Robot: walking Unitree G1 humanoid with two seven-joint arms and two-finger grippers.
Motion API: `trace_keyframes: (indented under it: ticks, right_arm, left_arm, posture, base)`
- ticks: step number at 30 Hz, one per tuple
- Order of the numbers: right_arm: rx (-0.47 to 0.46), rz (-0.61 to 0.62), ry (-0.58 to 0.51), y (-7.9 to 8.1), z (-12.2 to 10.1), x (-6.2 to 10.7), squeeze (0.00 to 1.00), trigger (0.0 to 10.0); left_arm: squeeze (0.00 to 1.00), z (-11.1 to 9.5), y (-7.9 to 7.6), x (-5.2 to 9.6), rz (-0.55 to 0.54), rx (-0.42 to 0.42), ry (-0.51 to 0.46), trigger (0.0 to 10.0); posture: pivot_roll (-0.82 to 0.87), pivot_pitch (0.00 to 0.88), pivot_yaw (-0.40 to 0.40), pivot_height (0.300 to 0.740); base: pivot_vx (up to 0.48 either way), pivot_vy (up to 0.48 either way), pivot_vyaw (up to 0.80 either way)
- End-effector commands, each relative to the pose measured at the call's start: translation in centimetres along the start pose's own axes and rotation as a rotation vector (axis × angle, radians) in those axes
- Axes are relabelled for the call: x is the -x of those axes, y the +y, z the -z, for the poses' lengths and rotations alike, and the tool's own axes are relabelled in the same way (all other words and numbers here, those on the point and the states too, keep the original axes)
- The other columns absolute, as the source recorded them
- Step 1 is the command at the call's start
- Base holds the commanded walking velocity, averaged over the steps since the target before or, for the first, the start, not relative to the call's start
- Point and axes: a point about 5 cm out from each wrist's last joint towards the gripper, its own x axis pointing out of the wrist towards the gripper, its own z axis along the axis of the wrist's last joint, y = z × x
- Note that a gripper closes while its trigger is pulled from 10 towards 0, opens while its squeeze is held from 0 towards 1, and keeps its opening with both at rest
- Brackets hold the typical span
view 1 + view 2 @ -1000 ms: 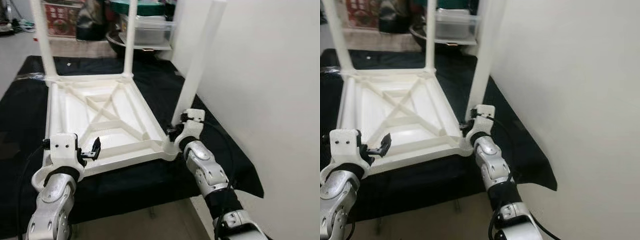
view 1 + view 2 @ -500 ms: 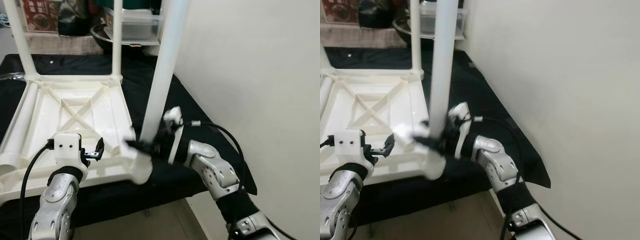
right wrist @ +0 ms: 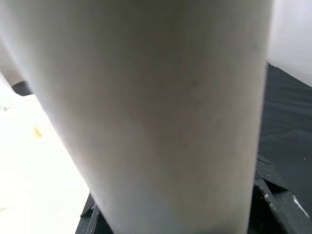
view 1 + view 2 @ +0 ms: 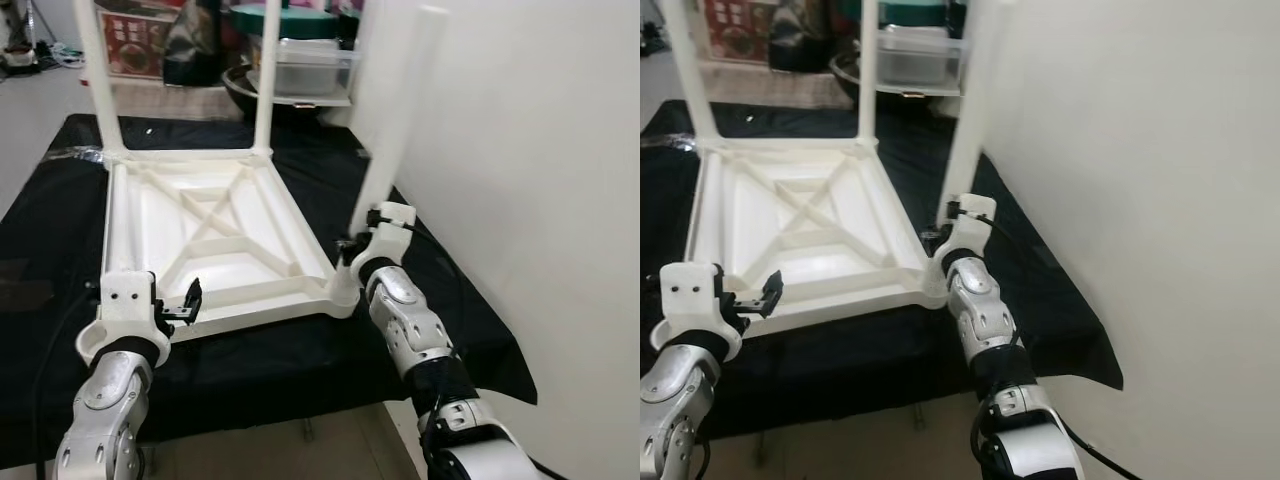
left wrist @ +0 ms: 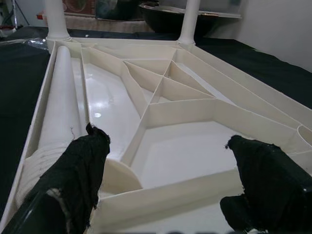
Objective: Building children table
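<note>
The white children's table (image 4: pixel 215 235) lies upside down on a black cloth (image 4: pixel 40 230), its ribbed underside facing up and two legs (image 4: pixel 93 75) standing at its far corners. At its near right corner my right gripper (image 4: pixel 352 250) is clamped around a third leg (image 4: pixel 395 120), which stands nearly upright beside the white wall (image 4: pixel 540 180). My left gripper (image 5: pixel 170 161) hovers at the near left corner, fingers (image 5: pixel 83 165) spread wide and holding nothing; a loose leg (image 5: pixel 58 112) lies along the left edge.

The right hand (image 4: pixel 350 250) has kept the white leg (image 4: pixel 398 120) upright at the tabletop's (image 4: pixel 215 240) near right corner.
</note>
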Motion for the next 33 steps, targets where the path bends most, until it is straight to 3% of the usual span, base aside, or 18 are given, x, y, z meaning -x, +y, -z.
trace_keyframes:
  ticks: [1,2,3,4,6,7,11,14,17,18,19,20,22,25,26,31,32,33]
  right_arm:
    - [0.023,-0.093,0.142,0.1,2.9,0.9,0.04,10.0]
    - [0.023,-0.093,0.142,0.1,2.9,0.9,0.04,10.0]
    - [-0.013,-0.243,0.081,1.5,1.8,1.1,1.0,10.0]
    - [-0.042,-0.407,0.034,2.7,0.9,1.4,1.0,10.0]
    - [-0.042,-0.407,0.034,2.7,0.9,1.4,1.0,10.0]
    - [-0.051,-0.59,-0.014,3.8,-0.1,1.7,0.0,10.0]
    - [-0.043,-0.795,-0.05,4.7,-1.0,2.5,0.0,10.0]
    - [0.013,-1.144,-0.052,5.5,-1.3,4.9,0.0,10.0]
    - [0.016,-1.16,-0.039,5.8,-0.7,5.1,0.0,10.0]
    - [0.01,-1.11,-0.037,6.0,-0.4,4.7,0.0,4.7]
    - [0.01,-1.11,-0.037,6.0,-0.4,4.7,0.0,4.7]
    - [-0.029,-1.012,-0.045,6.0,-0.4,4.0,0.0,0.0]
    - [-0.026,-0.632,-0.018,4.7,0.3,1.8,0.0,0.0]
    - [-0.021,-0.47,0.003,3.9,0.8,1.0,0.0,0.0]
    - [0.0,-0.209,0.067,1.8,1.8,0.3,0.0,0.0]
    - [0.101,0.121,0.145,-1.8,3.1,0.6,0.0,0.0]
    - [0.132,0.042,0.135,-1.0,2.7,0.6,0.0,10.0]
    - [0.121,-0.025,0.107,-0.2,2.3,0.7,0.0,10.0]
  left_arm:
    - [0.0,-0.1,-0.5,-0.1,0.025,0.012,-0.006,10.0]
    - [0.0,-0.1,-0.5,-0.1,0.025,0.012,-0.006,10.0]
    - [0.0,-0.1,-0.5,-0.1,0.026,0.012,-0.006,10.0]
    - [0.0,-0.1,-0.5,-0.1,0.027,0.012,-0.006,10.0]
    - [0.0,-0.1,-0.5,-0.1,0.027,0.012,-0.006,10.0]
    - [0.0,-0.1,-0.6,-0.2,0.028,0.013,-0.007,10.0]
    - [0.0,-0.1,-0.6,-0.2,0.029,0.014,-0.007,10.0]
    - [0.0,-0.2,-0.7,-0.3,0.029,0.018,-0.01,10.0]
    - [0.0,-0.2,-0.7,-0.3,0.027,0.021,-0.013,10.0]
    - [0.0,-0.2,-0.7,-0.3,0.026,0.021,-0.014,10.0]
    - [0.0,-0.2,-0.7,-0.3,0.026,0.021,-0.014,10.0]
    - [0.0,-0.2,-0.7,-0.2,0.026,0.022,-0.014,10.0]
    - [0.0,-0.3,-0.7,-0.2,0.028,0.023,-0.014,10.0]
    - [0.0,-0.3,-0.7,-0.2,0.029,0.023,-0.014,10.0]
    - [0.0,-0.3,-0.7,-0.2,0.03,0.022,-0.013,10.0]
    - [0.0,-0.3,-0.7,-0.2,0.032,0.021,-0.012,10.0]
    - [0.0,-0.3,-0.7,-0.2,0.032,0.021,-0.012,10.0]
    - [0.0,-0.3,-0.6,-0.3,0.031,0.021,-0.012,10.0]
  posture:
    - [0.18,0.0,-0.17,0.74]
    - [0.18,0.0,-0.17,0.74]
    - [0.18,0.0,-0.169,0.74]
    - [0.18,0.0,-0.169,0.74]
    - [0.18,0.0,-0.169,0.74]
    - [0.17,0.0,-0.169,0.74]
    - [0.17,0.0,-0.169,0.74]
    - [0.18,0.0,-0.177,0.74]
    - [0.18,0.0,-0.18,0.74]
    - [0.18,0.0,-0.179,0.74]
    - [0.18,0.0,-0.179,0.74]
    - [0.18,0.0,-0.176,0.74]
    - [0.17,0.0,-0.169,0.74]
    - [0.17,0.0,-0.169,0.74]
    - [0.17,0.0,-0.169,0.74]
    - [0.17,0.0,-0.166,0.74]
    - [0.16,0.0,-0.166,0.74]
    - [0.16,0.0,-0.165,0.74]
  base:
    - [0.0,0.0,0.0]
    - [0.0,0.0,0.0]
    - [0.0,0.0,0.0]
    - [0.0,0.0,0.0]
    - [0.0,0.0,0.0]
    - [0.0,0.0,0.0]
    - [0.0,0.0,0.0]
    - [0.0,0.0,0.0]
    - [0.0,0.0,0.0]
    - [0.0,0.0,0.0]
    - [0.0,0.0,0.0]
    - [0.0,0.0,0.0]
    - [0.0,0.0,0.0]
    - [0.0,0.0,0.0]
    - [0.0,0.0,0.0]
    - [0.0,0.0,0.0]
    - [0.0,0.0,0.0]
    - [0.0,0.0,0.0]
